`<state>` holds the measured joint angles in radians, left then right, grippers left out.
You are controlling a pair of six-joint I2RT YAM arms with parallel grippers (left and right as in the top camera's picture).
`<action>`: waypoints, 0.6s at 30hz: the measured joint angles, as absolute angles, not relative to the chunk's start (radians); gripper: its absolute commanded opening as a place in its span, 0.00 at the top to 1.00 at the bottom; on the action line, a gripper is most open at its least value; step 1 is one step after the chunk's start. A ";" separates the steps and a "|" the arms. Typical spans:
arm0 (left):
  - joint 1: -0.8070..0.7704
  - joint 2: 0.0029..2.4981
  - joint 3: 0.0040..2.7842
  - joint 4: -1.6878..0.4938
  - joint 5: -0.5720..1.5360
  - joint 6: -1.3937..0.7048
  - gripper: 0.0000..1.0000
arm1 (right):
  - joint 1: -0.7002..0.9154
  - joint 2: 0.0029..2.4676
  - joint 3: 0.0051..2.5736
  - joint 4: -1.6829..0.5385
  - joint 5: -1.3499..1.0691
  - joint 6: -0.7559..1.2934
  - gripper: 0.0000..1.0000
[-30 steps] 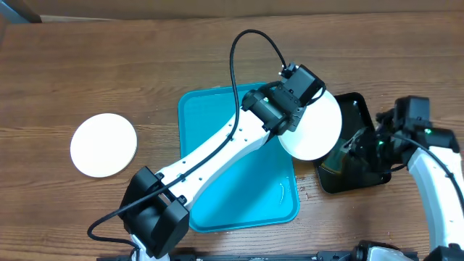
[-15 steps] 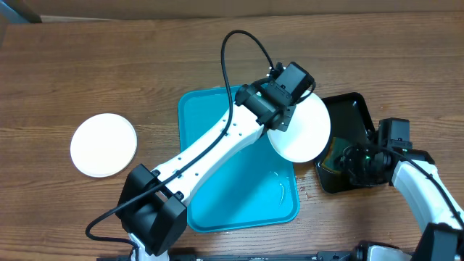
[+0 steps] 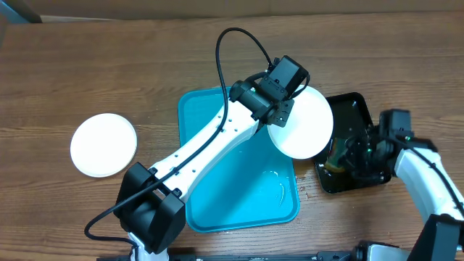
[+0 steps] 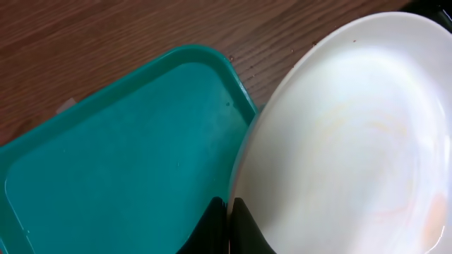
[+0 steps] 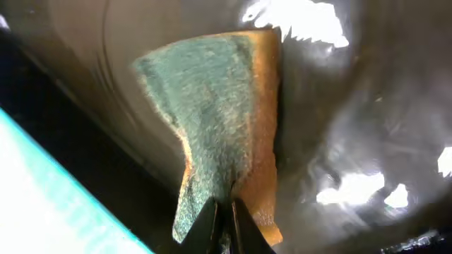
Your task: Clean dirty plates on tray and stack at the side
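Observation:
My left gripper (image 3: 279, 116) is shut on the rim of a white plate (image 3: 303, 125) and holds it tilted over the right edge of the turquoise tray (image 3: 217, 116). In the left wrist view the plate (image 4: 353, 134) shows faint orange smears, with the fingers (image 4: 229, 215) pinched on its edge above the tray (image 4: 120, 148). My right gripper (image 3: 349, 154) is shut on a green-and-orange sponge (image 5: 219, 120) inside the black tray. Another white plate (image 3: 104, 144) lies on the table at the left. No plate with a yellow-green rim is in view.
A glossy, wet black tray (image 3: 357, 109) stands right of the turquoise tray, partly under the held plate. Water streaks lie on the turquoise tray's lower right (image 3: 281, 192). The left arm's cable (image 3: 232, 43) loops above the tray.
The held plate has shifted slightly left. My right gripper has moved down into the black tray with the sponge.

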<state>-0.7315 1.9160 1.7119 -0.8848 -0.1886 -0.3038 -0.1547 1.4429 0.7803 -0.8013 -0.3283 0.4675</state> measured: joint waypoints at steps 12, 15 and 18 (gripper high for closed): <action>-0.733 2.020 1.712 -0.875 -0.199 -0.303 0.96 | -0.154 1.443 0.909 -0.962 -0.276 0.421 0.72; -0.733 2.020 1.712 -0.871 -0.199 -0.303 0.96 | -0.155 1.443 0.909 -0.954 -0.258 0.413 0.54; -0.733 2.020 1.712 -0.871 -0.199 -0.303 0.96 | -0.155 1.443 0.900 -0.905 -0.252 0.413 0.49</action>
